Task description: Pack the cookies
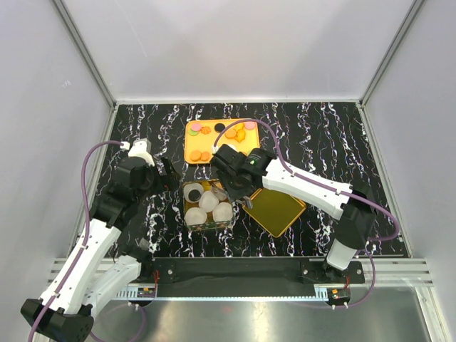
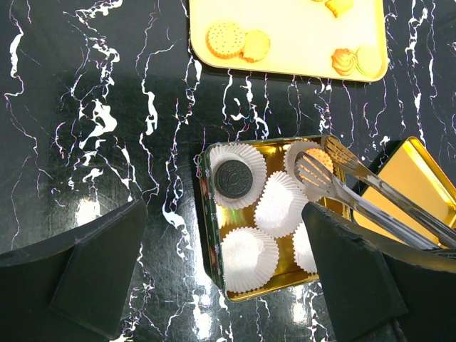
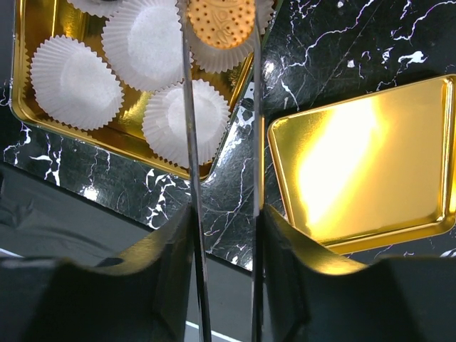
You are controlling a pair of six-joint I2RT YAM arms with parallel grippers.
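The cookies (image 1: 235,132) lie on an orange tray (image 1: 192,151) at the back; some also show in the left wrist view (image 2: 226,40). A gold tin (image 1: 187,188) holds several white paper cups (image 3: 75,82). One cup holds a black cookie (image 2: 233,176). My right gripper (image 3: 224,214) is shut on metal tongs (image 3: 189,142). The tong tips grip an orange cookie (image 3: 221,21) at the tin's far right cup; this cookie also shows in the left wrist view (image 2: 322,158). My left gripper (image 2: 222,210) is open and empty, high above the table, left of the tin.
The tin's gold lid (image 1: 274,210) lies upside down on the black marble table, right of the tin; it also shows in the right wrist view (image 3: 363,157). The right arm reaches across over the lid.
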